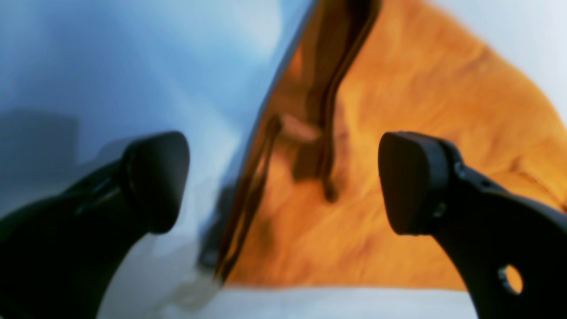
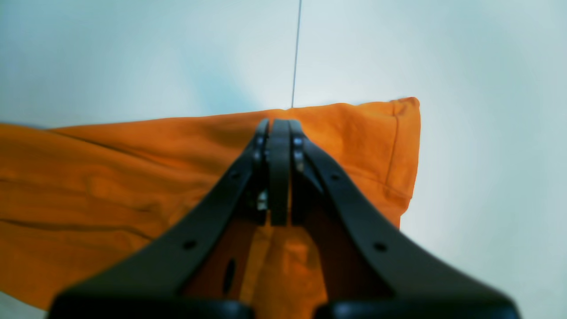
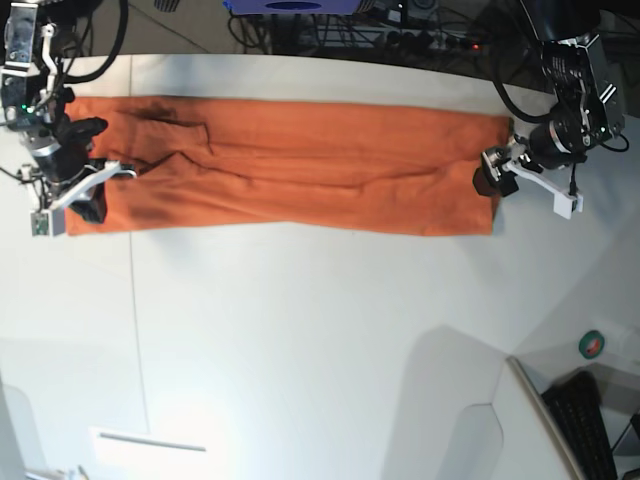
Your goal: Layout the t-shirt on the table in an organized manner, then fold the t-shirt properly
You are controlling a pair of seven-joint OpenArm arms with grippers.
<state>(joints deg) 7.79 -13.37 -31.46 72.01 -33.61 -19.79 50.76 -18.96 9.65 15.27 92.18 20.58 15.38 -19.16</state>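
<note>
Orange t-shirt [image 3: 290,165] spans base view; wrists show left hand [image 1: 283,181] released, right hand [image 2: 279,133] clenched.

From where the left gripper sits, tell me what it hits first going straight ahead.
Probably the t-shirt: the left gripper is open with the shirt's edge between its fingers, the table beside it. The blur hides depth.

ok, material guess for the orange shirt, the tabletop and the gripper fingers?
t-shirt: soft matte knit cloth, likely cotton; it creases, with a stitched hem. table: smooth white hard surface, likely laminate; faint sheen, thin dark seam. Left gripper fingers: matte black, probably moulded plastic.
</note>
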